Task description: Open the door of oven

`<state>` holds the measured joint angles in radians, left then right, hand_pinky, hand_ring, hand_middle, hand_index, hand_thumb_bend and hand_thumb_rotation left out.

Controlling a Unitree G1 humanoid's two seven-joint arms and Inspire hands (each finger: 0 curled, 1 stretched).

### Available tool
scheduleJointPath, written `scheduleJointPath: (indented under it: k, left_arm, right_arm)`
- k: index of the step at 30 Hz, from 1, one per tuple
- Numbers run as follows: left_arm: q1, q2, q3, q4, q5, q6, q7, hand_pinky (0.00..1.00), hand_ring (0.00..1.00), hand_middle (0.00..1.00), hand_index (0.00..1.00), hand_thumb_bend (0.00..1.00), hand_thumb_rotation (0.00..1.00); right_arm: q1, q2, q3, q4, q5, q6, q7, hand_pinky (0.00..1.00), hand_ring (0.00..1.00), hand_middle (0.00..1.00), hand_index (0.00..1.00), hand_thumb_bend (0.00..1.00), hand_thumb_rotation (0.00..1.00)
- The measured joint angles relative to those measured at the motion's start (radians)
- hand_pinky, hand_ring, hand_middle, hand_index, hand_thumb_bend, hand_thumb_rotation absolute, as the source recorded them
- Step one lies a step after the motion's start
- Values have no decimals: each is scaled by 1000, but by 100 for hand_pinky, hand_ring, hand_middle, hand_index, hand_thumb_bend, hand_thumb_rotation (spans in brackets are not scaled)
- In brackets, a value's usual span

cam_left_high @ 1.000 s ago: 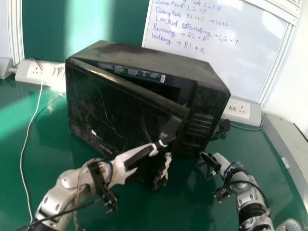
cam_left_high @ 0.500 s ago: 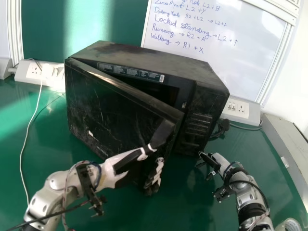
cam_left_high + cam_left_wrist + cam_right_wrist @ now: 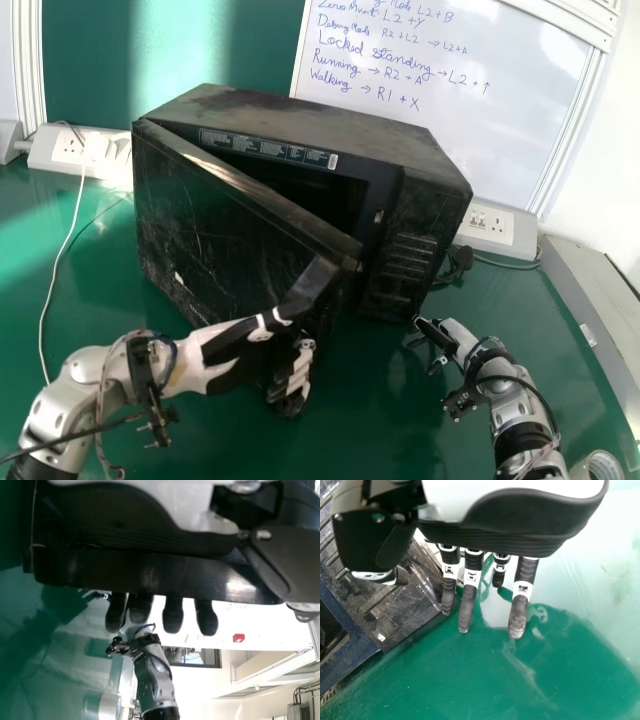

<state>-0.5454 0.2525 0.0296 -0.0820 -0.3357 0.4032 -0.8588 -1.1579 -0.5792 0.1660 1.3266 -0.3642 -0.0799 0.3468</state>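
Left hand point(image 3: 212, 362), nearer of the 2, has fingers curled round the microwave door point(image 3: 215, 235), which extends forward-left.

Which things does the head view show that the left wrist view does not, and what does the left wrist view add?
Head view's own: the microwave oven's control panel, the whiteboard with handwriting and the white socket box behind the oven on the robot's right.

Left wrist view's own: a small red object against a pale wall and a dark-framed pane in the room beyond.

Shared: the oven door, standing ajar, with the left hand at its free edge; the right arm; and the green tabletop.
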Motion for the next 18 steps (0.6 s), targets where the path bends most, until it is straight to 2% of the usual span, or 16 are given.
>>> scheduleJointPath:
  k: [3, 7, 15, 18]
  left_arm:
    - [10, 17, 8, -15, -15, 11, 0, 0, 1, 5, 5, 82, 94]
    - [27, 30, 22, -23, -24, 3, -3, 0, 1, 5, 5, 81, 95]
    - [43, 55, 35, -29, -43, -4, -15, 0, 0, 4, 4, 80, 95]
    - [47, 65, 35, -29, -56, -4, -20, 0, 0, 4, 4, 81, 93]
  right_arm:
    - [0, 1, -3, -1, 0, 0, 3, 40, 48, 60, 72, 57, 87]
    - [0, 1, -2, 0, 0, -3, 6, 42, 49, 61, 73, 58, 90]
    - [0, 1, -2, 0, -1, -3, 6, 37, 48, 60, 74, 58, 89]
    - [0, 1, -1, 1, -1, -3, 6, 42, 48, 59, 73, 58, 89]
